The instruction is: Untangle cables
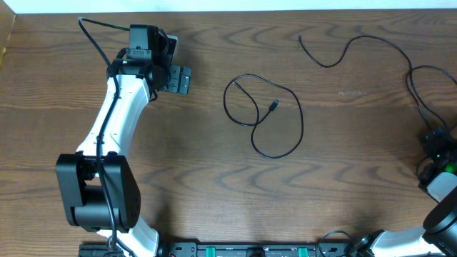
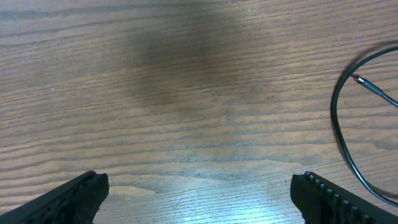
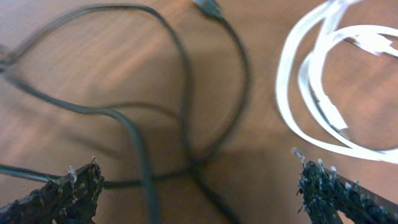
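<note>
A thin black cable (image 1: 264, 114) lies in a loose loop at mid-table, its small plug (image 1: 275, 104) inside the loop. A second black cable (image 1: 343, 53) runs from the far right toward the right edge. My left gripper (image 1: 178, 78) is open and empty at the far left; in the left wrist view its jaws (image 2: 199, 186) span bare wood, with the loop (image 2: 339, 118) off to the right. My right gripper (image 3: 199, 180) is open above crossing black cables (image 3: 186, 124), with a coiled white cable (image 3: 311, 93) beside them. The white cable does not show in the overhead view.
The wooden table (image 1: 214, 185) has its far edge along the top of the overhead view. My right arm (image 1: 437, 153) sits at the right edge, partly out of frame. Thicker black cords run along both arms.
</note>
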Robot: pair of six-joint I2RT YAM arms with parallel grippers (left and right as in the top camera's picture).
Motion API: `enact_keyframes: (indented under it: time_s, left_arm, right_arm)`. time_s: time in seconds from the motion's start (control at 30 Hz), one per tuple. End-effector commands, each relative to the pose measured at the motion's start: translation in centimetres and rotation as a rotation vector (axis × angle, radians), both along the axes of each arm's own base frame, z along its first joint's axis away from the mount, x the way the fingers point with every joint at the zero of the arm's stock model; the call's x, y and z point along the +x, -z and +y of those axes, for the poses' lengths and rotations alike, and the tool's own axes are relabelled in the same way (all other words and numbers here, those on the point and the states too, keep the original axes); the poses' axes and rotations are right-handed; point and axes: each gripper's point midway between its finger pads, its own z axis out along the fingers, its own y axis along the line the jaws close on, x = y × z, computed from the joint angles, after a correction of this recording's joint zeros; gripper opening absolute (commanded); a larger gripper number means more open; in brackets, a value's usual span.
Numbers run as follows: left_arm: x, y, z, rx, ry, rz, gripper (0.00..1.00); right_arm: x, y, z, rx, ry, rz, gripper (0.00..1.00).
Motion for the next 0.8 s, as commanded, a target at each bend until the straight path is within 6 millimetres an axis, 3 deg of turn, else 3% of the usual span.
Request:
enact_keyframes:
  time_s: [0.0,0.1,0.23,0.4,0.53,0.77]
  left_arm:
    - [-0.3,0.4,0.1,0.006,-0.008,0.012,0.98]
    - [-0.3,0.4,0.1,0.006,-0.008,0.012,0.98]
    - [-0.3,0.4,0.1,0.006,-0.008,0.012,0.98]
    - [-0.3,0.4,0.1,0.006,-0.008,0.012,0.98]
    - [-0.3,0.4,0.1,0.006,-0.008,0.012,0.98]
    - [-0.3,0.4,0.1,0.006,-0.008,0.012,0.98]
  right_arm:
    - [2.5,-1.4,1.7,0.002,-0.096,-0.073,0.99]
    - [4.7,-3.7,3.3,-0.050,-0.170,-0.144,0.99]
    - [7.9,-7.1,7.2,-0.152,-0.309,-0.211,0.99]
    - [10.3,-8.9,12.3,-0.270,-0.489,-0.211,0.99]
    - [11.5,-8.2,17.1,-0.292,-0.626,-0.171,0.99]
    - [9.5,-2.1,21.6,-0.156,-0.740,0.060,0.99]
